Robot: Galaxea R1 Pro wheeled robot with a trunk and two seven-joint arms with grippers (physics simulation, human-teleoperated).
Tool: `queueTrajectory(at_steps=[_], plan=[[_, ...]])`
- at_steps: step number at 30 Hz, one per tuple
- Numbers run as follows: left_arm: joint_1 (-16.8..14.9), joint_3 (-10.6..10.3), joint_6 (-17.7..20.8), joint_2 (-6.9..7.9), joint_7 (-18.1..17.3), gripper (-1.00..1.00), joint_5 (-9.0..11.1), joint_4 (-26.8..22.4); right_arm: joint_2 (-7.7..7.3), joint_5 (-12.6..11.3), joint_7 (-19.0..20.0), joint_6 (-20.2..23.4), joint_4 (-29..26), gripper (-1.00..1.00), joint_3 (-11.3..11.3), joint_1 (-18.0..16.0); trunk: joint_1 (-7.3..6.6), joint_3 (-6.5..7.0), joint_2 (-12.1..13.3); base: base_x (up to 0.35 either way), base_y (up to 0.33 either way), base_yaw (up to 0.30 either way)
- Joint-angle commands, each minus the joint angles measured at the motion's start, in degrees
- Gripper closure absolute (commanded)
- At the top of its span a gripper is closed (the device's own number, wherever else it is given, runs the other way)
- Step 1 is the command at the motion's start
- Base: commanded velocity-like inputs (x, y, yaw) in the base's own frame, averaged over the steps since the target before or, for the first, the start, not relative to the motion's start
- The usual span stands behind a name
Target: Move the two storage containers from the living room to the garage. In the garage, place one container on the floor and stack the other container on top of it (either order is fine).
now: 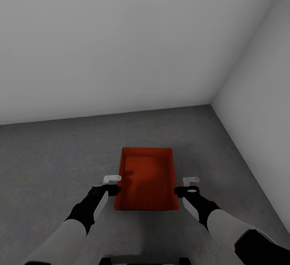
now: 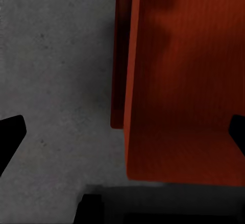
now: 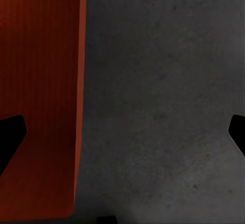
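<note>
1. In the lower middle of the head view, an orange-red storage container sits on the dark grey concrete floor of the garage, near the corner where two plain white walls meet.
2. In the left wrist view a second rim edge shows just beside and below the upper container's wall, so one bin appears to rest on another; the head view does not separate them clearly.
3. The left gripper stands at the container's left side in the lower left of the frame, its jaws spread wide: one dark fingertip lies over bare floor, the other over the bin's inside.
4. The right gripper stands at the container's right side, also spread wide, one fingertip over the red bin, the other over concrete.
5. Neither gripper holds anything.
</note>
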Motion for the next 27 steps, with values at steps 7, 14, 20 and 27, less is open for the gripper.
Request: queueTrajectory(at_steps=[7, 14, 20, 27], plan=[[-0.01, -0.42, 0.27, 0.05, 0.46, -1.00, 0.55, -0.16, -0.04, -0.34, -0.43, 0.34, -0.12, -1.00, 0.45, -0.03, -0.88, 0.69, 1.59, 0.000, 0.000, 0.000], [-0.01, -0.48, -0.20, 0.04, 0.49, -1.00, 0.56, -0.15, -0.04, -0.32, -0.37, 0.26, -0.12, -1.00, 0.47, -0.06, -0.88, 0.69, 1.59, 0.000, 0.000, 0.000], [-0.01, -0.14, 0.06, 0.06, 0.47, -1.00, 0.80, -0.19, 0.04, -0.31, -0.34, 0.25, -0.12, -1.00, 0.48, -0.04, -0.88, 0.69, 1.59, -0.071, 0.000, 0.000], [-0.01, -0.05, 0.24, 0.17, 0.38, -1.00, 1.10, -0.15, 0.03, -0.32, -0.34, 0.33, -0.01, -1.00, 0.47, 0.13, -0.88, 0.69, 1.59, -0.313, 0.000, 0.000]])
